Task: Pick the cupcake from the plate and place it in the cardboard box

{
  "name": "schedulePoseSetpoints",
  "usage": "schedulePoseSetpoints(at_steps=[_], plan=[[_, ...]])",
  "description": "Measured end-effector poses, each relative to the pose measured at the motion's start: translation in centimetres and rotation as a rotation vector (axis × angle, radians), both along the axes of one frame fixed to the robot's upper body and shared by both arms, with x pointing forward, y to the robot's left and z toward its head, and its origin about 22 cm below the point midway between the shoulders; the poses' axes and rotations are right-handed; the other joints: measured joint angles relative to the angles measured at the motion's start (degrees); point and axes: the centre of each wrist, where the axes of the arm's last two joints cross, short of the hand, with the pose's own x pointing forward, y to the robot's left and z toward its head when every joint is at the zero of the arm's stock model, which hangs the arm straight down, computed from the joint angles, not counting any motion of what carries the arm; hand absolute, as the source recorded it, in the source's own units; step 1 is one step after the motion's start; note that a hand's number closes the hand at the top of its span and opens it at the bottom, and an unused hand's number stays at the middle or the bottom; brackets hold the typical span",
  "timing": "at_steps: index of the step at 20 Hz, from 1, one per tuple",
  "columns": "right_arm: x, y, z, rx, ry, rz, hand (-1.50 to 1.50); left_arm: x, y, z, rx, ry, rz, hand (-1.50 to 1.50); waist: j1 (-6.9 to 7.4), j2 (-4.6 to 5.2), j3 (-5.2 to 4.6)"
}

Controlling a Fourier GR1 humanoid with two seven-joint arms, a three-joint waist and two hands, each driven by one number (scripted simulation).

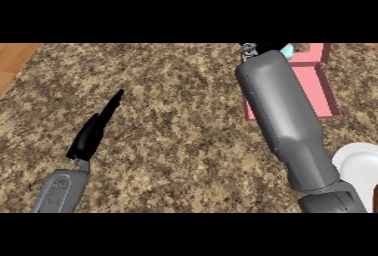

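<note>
Cupcake [286, 49] may be showing only as a small turquoise bit at the far edge, over the pink box; what it is cannot be told for sure. At the near left, the left hand [92, 132] is resting with its black fingers straight and close together above the speckled brown stone worktop [177, 125]. The smooth grey right forearm [284, 115] is stretching far toward the square-walled box [325, 95]. The right hand [249, 50] is mostly hidden, so its hold cannot be told. A glossy white plate [359, 159] is peeking in at the near right.
</note>
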Motion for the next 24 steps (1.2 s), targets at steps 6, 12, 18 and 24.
schedulePoseSetpoints(at_steps=[6, 12, 18, 24], plan=[[0.5, 1.7, 4.1, -0.032, -0.054, -0.051, 1.5, -0.1, 0.6, -0.2, 0.001, 0.002, 0.037, 0.0, -2.32, -0.44, 0.07], [1.1, 1.0, 5.3, -0.013, -0.052, -0.113, 1.5, -1.1, 1.7, -1.0, 0.001, 0.015, 0.076, 0.0, -4.37, -0.79, 0.15], [1.6, -0.7, 4.2, 0.025, -0.007, -0.166, 1.5, -1.7, 3.1, -1.1, -0.001, 0.017, 0.1, 0.0, -5.94, -1.06, 0.23], [2.0, -5.1, 1.4, 0.226, 0.086, -0.22, -1.5, -2.2, 3.7, -1.5, -0.004, 0.021, 0.121, 0.0, -7.01, -1.23, 0.31]])
